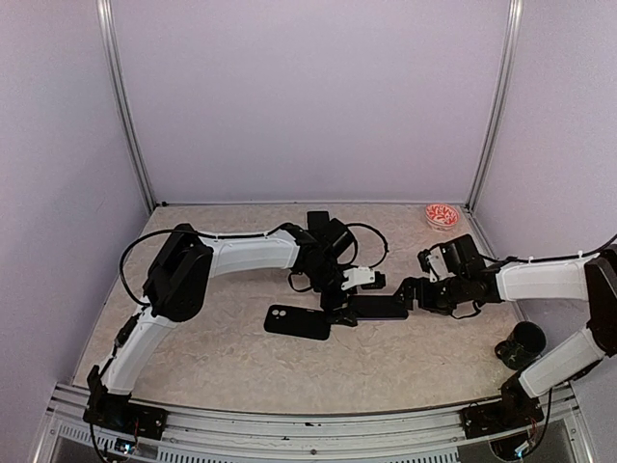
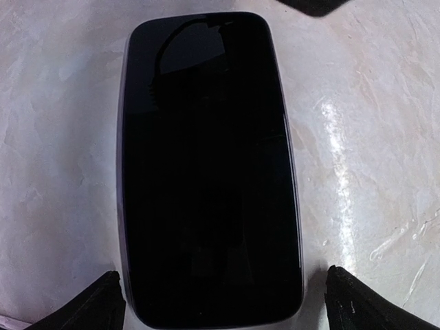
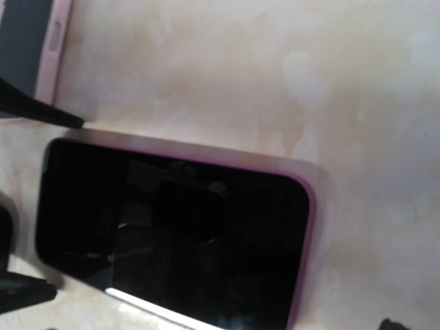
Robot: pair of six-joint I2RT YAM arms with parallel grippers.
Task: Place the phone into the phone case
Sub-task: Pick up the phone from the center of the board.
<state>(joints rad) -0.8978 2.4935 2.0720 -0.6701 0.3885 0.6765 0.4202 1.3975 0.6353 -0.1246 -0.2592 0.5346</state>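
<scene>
From above: the phone lies flat on the table between the left gripper and right gripper. The case is just left, and a far dish holds red bits. Left wrist: jaws wide, straddling the phone's end. Right wrist: jaws wide; the phone's rim shows pink.

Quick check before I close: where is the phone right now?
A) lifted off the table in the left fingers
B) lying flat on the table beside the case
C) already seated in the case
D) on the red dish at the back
B: the phone lies screen-up on the table just right of the case, and the left fingers stand open on either side of it, not gripping.
</scene>
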